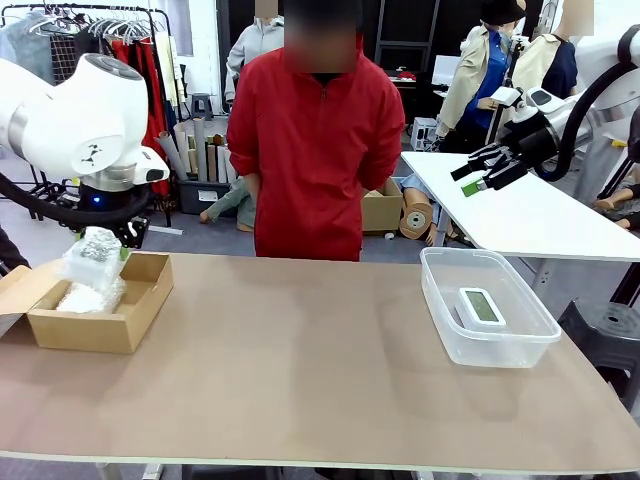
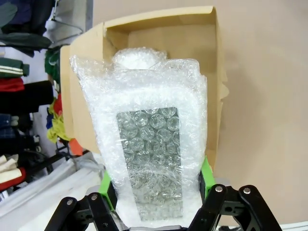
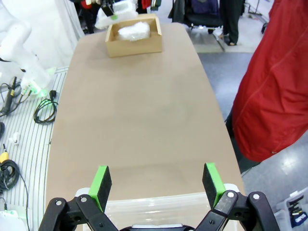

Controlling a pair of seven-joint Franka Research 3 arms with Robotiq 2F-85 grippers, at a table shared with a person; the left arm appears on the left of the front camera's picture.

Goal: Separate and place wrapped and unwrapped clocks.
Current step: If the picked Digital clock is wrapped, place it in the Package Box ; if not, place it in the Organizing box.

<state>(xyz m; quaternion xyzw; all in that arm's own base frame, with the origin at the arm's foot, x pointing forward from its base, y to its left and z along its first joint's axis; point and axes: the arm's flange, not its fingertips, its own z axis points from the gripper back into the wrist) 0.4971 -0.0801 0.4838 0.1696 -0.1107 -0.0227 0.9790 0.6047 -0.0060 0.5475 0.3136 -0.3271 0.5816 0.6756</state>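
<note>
Left gripper (image 2: 156, 202) has a bubble-wrapped clock (image 2: 147, 149) pinched in its jaws, hanging right over the cardboard box (image 1: 100, 310) at the table's left edge.

So the wrapped clock is gripped at its lower end between the green pads (image 2: 206, 174). In the left wrist view its long axis runs straight away from the gripper toward the box, screen side facing the camera. A second wrapped clock (image 1: 90, 296) is already lying in the box underneath, too lumpy to tell which way it points. Over by the right edge of the table (image 1: 300, 360), the bare white clock (image 1: 479, 306) lies flat in the clear tub (image 1: 487, 340), screen up, long axis running roughly from the near edge to the far edge. Right gripper (image 1: 478, 178) is up in the air above the tub, jaws spread wide, nothing in them.
</note>
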